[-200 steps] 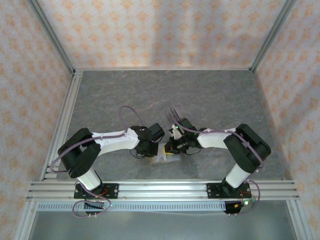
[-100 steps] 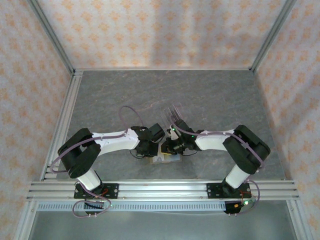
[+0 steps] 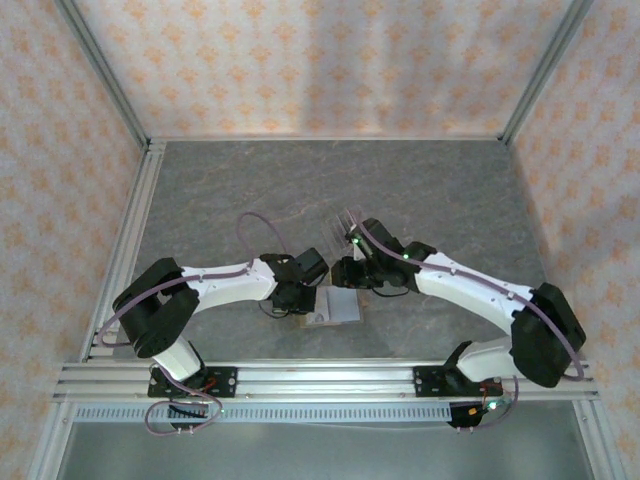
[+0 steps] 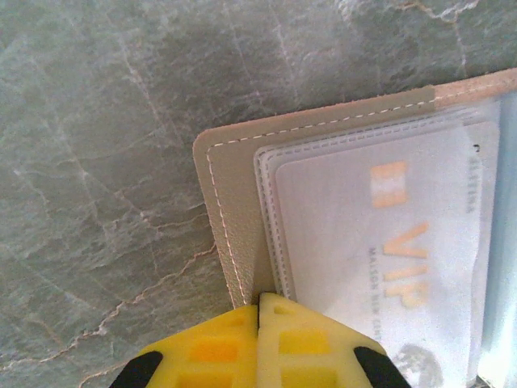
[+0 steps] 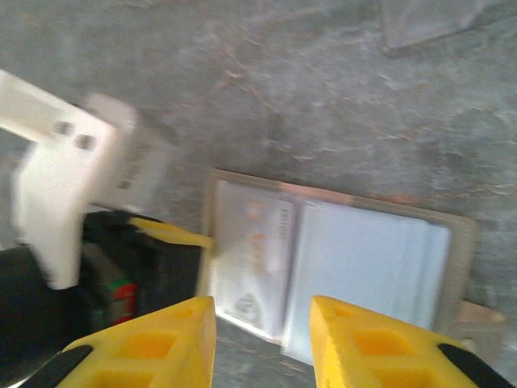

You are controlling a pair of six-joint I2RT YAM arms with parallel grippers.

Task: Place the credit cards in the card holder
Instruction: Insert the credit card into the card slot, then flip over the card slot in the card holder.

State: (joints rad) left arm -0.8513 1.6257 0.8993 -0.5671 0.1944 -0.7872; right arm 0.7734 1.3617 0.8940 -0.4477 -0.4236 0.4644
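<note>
The tan card holder (image 3: 345, 306) lies open and flat on the grey table near the front edge. In the left wrist view its stitched border (image 4: 230, 210) frames clear sleeves. One credit card (image 4: 388, 259), pale with orange VIP lettering, sits inside a sleeve. My left gripper (image 4: 260, 297) is shut, with its yellow tips resting on the holder's border. That gripper (image 3: 303, 297) stands at the holder's left side. My right gripper (image 5: 262, 323) hovers open above the holder (image 5: 462, 250) with nothing between its fingers. It (image 3: 352, 272) sits just beyond the holder.
A clear acrylic slotted stand (image 3: 350, 217) stands behind the two grippers, and its blurred base (image 5: 428, 20) shows at the top of the right wrist view. An aluminium rail (image 3: 320, 375) runs along the front. Patterned walls enclose the table.
My right gripper has opened and drawn back from the holder, and its arm's elbow has swung out to the right. The left gripper has stayed put and shut.
</note>
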